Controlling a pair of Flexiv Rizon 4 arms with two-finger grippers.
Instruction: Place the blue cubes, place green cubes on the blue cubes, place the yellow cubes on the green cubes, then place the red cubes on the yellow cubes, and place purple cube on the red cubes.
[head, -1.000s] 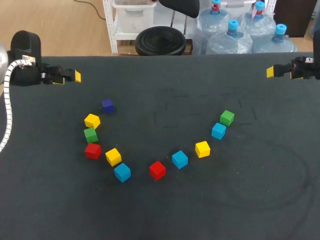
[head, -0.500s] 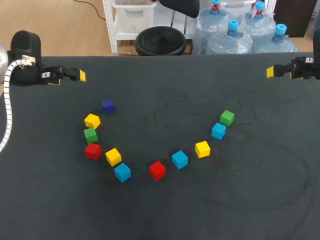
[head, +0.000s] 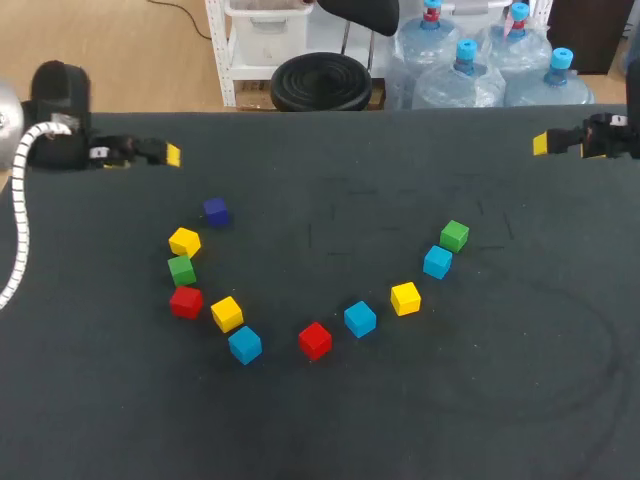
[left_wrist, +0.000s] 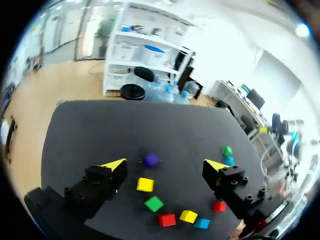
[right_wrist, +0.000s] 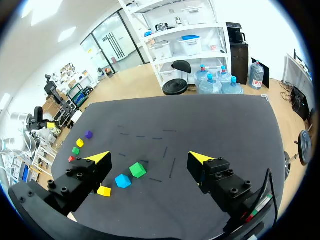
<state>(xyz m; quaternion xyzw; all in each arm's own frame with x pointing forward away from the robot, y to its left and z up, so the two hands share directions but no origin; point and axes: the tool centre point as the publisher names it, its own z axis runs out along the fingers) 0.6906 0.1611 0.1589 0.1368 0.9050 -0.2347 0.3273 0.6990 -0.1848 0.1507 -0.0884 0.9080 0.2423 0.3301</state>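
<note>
Nearest edge: the table (head: 480, 430) is one dark matte sheet, bare here apart from a faint curved scuff (head: 607, 345) toward the right side.

Next out, eleven cubes lie in a loose U, all flat on the surface, none stacked.
- Bottom of the U: left blue cube (head: 244, 345) and centre red cube (head: 315, 340), close but apart.
- Centre blue cube (head: 360, 319) just beyond and right of that red one.
- Left limb, going away: near yellow cube (head: 227, 313), left red cube (head: 185, 301), left green cube (head: 181, 270), far yellow cube (head: 184, 242). The last three sit close in a column; whether they touch, cannot tell.
- Purple cube (head: 215, 211) stands apart at the far tip of the left limb.
- Right limb, going away: right yellow cube (head: 405, 298), right blue cube (head: 437, 262), right green cube (head: 454, 236). The blue and green are corner to corner.

Inside the U's mouth, dark short dashes (head: 330, 235) mark the sheet.

Far strip of the table: left gripper (head: 165, 155) hangs near the left edge, beyond the purple cube. Its wrist view shows the fingers spread wide with nothing between them. Right gripper (head: 541, 144) hangs near the right edge, well away from every cube, fingers likewise spread wide and holding nothing.
</note>
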